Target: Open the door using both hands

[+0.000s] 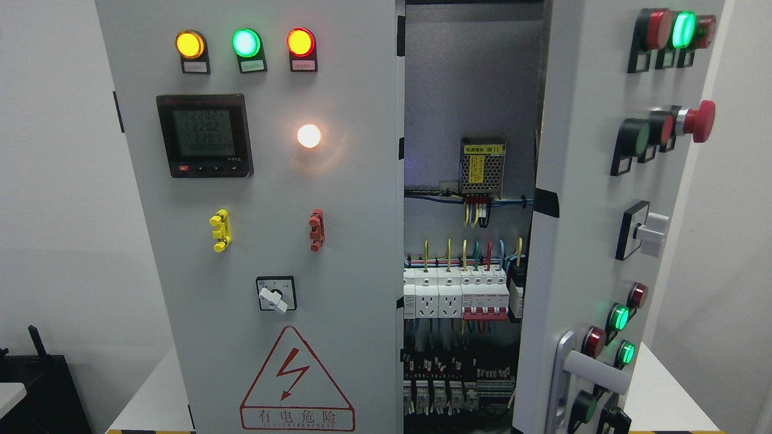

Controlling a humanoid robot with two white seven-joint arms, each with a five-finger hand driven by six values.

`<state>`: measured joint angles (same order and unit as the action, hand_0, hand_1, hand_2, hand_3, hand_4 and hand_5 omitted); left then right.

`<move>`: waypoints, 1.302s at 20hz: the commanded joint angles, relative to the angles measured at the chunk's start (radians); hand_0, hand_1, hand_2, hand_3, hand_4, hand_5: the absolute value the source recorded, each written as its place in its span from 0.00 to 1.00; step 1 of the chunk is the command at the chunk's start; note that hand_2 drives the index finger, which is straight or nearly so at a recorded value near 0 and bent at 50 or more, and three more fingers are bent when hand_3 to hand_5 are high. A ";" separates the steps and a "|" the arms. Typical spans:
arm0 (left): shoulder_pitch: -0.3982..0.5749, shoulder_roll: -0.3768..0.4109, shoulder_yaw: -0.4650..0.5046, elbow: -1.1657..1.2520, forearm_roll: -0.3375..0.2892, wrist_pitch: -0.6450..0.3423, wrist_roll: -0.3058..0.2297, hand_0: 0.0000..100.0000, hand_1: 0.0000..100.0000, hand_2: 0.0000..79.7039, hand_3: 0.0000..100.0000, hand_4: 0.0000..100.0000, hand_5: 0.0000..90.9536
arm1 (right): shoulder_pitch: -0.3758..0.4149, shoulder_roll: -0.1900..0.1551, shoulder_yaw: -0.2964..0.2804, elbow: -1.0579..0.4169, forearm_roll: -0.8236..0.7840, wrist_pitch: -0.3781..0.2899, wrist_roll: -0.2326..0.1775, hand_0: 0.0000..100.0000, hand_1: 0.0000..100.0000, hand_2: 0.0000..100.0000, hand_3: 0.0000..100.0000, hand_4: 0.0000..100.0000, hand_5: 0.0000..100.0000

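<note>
A grey electrical cabinet fills the head view. Its right door (594,241) is swung partly open toward me, with a silver lever handle (594,367) low on its face. The left door (265,241) stands flat and shut, with three lit lamps (246,43), a digital meter (204,135) and a red hazard triangle (295,383). Between the doors the inside (467,241) shows wiring, breakers and a power supply. Neither of my hands or arms shows in this view.
The open door carries push buttons, lamps, a red emergency stop (698,120) and a rotary switch (645,232) that stick out. The cabinet stands on a white table (669,392). A black object (42,386) sits at the lower left. White walls flank both sides.
</note>
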<state>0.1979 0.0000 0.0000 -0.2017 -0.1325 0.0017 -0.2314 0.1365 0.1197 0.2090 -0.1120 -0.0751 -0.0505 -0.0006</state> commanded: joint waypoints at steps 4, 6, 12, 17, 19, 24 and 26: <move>0.000 -0.034 0.031 0.001 0.001 0.000 0.000 0.00 0.00 0.00 0.00 0.03 0.00 | 0.000 0.000 0.001 0.000 0.000 0.000 -0.002 0.00 0.00 0.00 0.00 0.00 0.00; 0.000 -0.032 0.029 -0.001 0.001 0.000 0.000 0.00 0.00 0.00 0.00 0.03 0.00 | 0.000 0.000 0.000 0.000 0.000 0.000 -0.003 0.00 0.00 0.00 0.00 0.00 0.00; 0.047 -0.035 0.012 -0.095 -0.009 0.000 0.000 0.00 0.00 0.00 0.00 0.03 0.00 | 0.000 0.000 0.000 0.000 0.000 0.000 -0.004 0.00 0.00 0.00 0.00 0.00 0.00; 0.211 0.029 -0.020 -0.476 0.016 0.001 -0.008 0.00 0.00 0.00 0.00 0.03 0.00 | 0.000 0.000 0.000 0.000 0.000 0.000 -0.002 0.00 0.00 0.00 0.00 0.00 0.00; 0.262 0.067 -0.041 -0.609 0.066 0.003 -0.012 0.00 0.00 0.00 0.00 0.03 0.00 | 0.000 0.000 0.000 0.000 0.000 0.000 -0.002 0.00 0.00 0.00 0.00 0.00 0.00; 0.483 0.165 -0.071 -1.043 0.171 -0.003 -0.012 0.00 0.00 0.00 0.00 0.03 0.00 | 0.000 0.000 0.000 0.000 0.000 0.000 -0.002 0.00 0.00 0.00 0.00 0.00 0.00; 0.538 0.207 -0.071 -1.151 0.200 -0.015 -0.012 0.00 0.00 0.00 0.00 0.03 0.00 | 0.000 0.000 0.000 0.000 0.000 0.000 -0.002 0.00 0.00 0.00 0.00 0.00 0.00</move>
<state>0.5541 0.0704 -0.0321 -0.7437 -0.0165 0.0039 -0.2437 0.1365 0.1197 0.2089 -0.1120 -0.0751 -0.0504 -0.0033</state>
